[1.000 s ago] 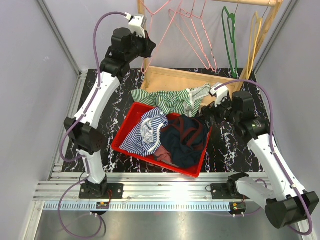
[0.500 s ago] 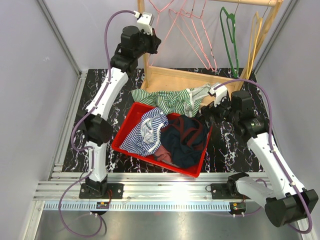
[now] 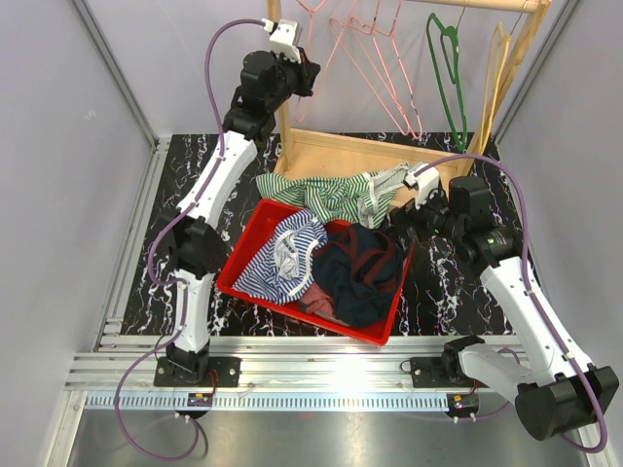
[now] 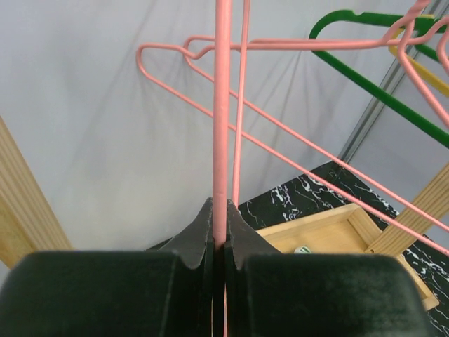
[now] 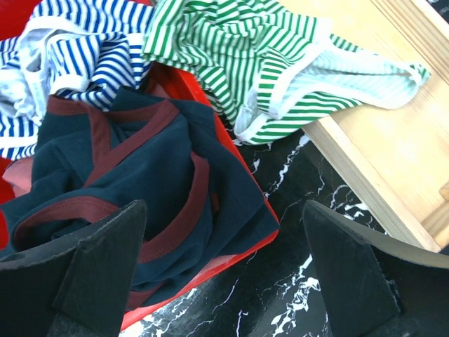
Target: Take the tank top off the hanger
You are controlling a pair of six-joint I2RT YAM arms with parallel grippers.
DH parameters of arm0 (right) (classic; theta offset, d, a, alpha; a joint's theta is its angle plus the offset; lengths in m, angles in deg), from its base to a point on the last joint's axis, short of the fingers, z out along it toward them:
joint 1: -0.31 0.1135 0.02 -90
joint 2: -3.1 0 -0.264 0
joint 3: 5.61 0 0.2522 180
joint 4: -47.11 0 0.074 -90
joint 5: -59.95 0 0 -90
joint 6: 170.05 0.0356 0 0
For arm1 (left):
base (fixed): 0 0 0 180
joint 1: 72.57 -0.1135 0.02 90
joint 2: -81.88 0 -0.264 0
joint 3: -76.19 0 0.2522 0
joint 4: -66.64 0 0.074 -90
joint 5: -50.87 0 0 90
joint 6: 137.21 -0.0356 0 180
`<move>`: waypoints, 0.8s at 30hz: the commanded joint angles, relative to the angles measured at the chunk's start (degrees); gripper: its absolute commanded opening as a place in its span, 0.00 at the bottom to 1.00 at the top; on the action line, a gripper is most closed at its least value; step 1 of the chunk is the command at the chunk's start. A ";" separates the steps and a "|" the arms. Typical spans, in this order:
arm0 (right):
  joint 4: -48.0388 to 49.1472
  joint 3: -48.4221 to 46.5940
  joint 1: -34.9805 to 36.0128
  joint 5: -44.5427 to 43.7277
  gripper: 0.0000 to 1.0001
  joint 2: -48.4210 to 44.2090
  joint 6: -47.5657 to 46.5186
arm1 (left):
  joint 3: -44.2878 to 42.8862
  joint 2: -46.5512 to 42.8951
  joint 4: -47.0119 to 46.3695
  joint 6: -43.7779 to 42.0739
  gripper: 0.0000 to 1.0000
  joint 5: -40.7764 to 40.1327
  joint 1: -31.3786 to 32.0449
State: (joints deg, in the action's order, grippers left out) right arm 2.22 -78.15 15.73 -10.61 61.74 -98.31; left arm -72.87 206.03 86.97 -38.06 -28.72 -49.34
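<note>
Top view: the green-and-white striped fabric tank top (image 3: 336,195) lies crumpled across the wooden rack base (image 3: 331,151) and the rim of the red plastic bin (image 3: 237,261).

Left wrist view: the left claw (image 4: 219,235) is clamped shut on a thin pink wire hanger (image 4: 222,105).

Right wrist view: the right claw (image 5: 221,260) gapes wide, holding nothing, above the bin's corner and the black marbled surface (image 5: 280,302).

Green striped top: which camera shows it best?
Right wrist view: the green striped top fills its upper half, lying across the red bin and wooden tray. Top view shows it whole but small; the left wrist view misses it.
</note>
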 commanded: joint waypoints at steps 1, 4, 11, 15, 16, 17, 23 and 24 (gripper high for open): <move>0.12 0.16 -0.30 4.02 1.00 0.08 -3.61 | 0.46 -2.68 -5.95 -0.18 0.00 -0.92 0.42; -2.34 -0.28 -0.30 8.23 1.00 0.08 -6.43 | 9.69 -8.13 -8.23 -1.32 0.00 -2.68 0.07; -4.90 -0.63 -0.39 12.98 1.00 -0.01 -9.42 | 21.91 -18.23 -5.16 -4.84 0.00 -2.68 -0.99; -9.99 -0.81 -0.22 19.56 1.00 -0.01 -17.12 | 31.31 -25.27 -8.49 -6.60 0.00 -0.05 -1.51; -11.13 -0.72 -0.30 21.23 1.00 -0.01 -18.81 | 34.38 -26.76 -8.76 -6.77 0.00 0.13 -1.69; -13.05 -0.63 -0.30 22.56 1.00 -0.10 -20.31 | 36.15 -29.65 -8.85 -6.95 0.00 0.13 -2.12; -18.51 -0.54 -0.22 30.55 1.00 -0.27 -31.12 | 49.49 -43.00 -4.83 -10.54 0.00 0.47 -2.66; -19.74 -0.80 -0.22 31.61 1.00 -0.36 -34.70 | 51.61 -44.95 -2.81 -11.95 0.00 1.44 -2.66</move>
State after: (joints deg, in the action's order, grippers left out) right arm -13.13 -78.15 15.62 14.29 61.89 -123.34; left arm -25.80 168.13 83.89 -45.64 -29.59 -51.77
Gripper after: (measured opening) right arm 0.994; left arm 0.031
